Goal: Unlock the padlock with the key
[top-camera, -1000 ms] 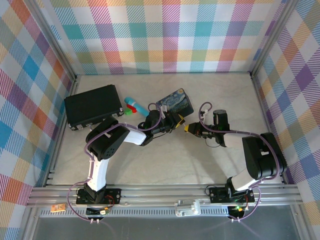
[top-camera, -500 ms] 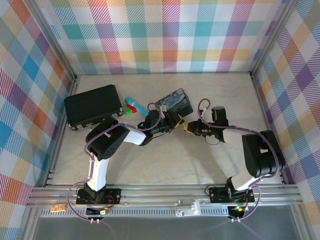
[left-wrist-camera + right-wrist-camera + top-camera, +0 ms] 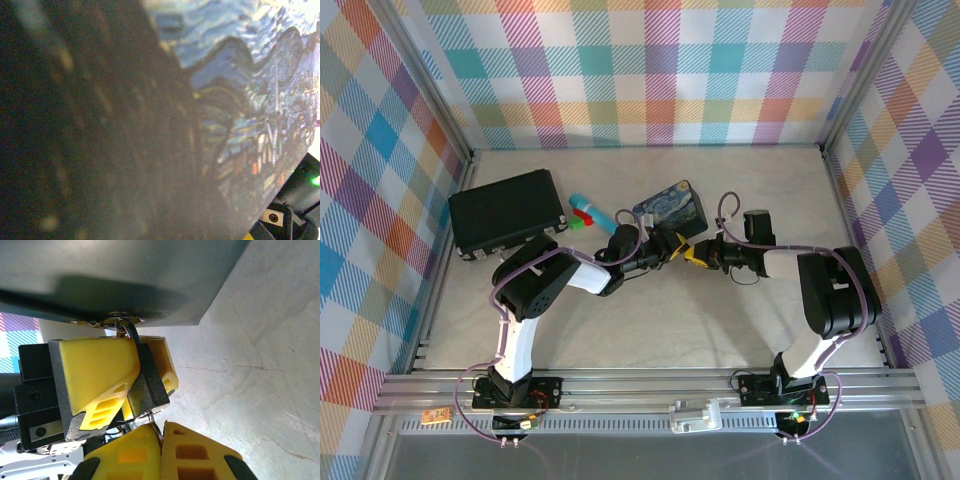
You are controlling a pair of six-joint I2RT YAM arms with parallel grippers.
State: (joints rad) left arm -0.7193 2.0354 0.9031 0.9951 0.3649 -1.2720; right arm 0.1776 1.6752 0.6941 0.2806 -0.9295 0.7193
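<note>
Right gripper (image 3: 161, 434), pinched shut on the key (image 3: 156, 418), sits at the padlock (image 3: 149, 382), clamped in the left gripper (image 3: 671, 244) under the tin (image 3: 125, 275), midway between the desk's (image 3: 760, 180) side edges; a misaligned key could slip or bend.

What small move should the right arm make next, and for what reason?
Probably ease the right gripper slightly forward. It pinches the key, whose tip sits at the dark padlock clamped in the left gripper, apparently already inserted.
</note>
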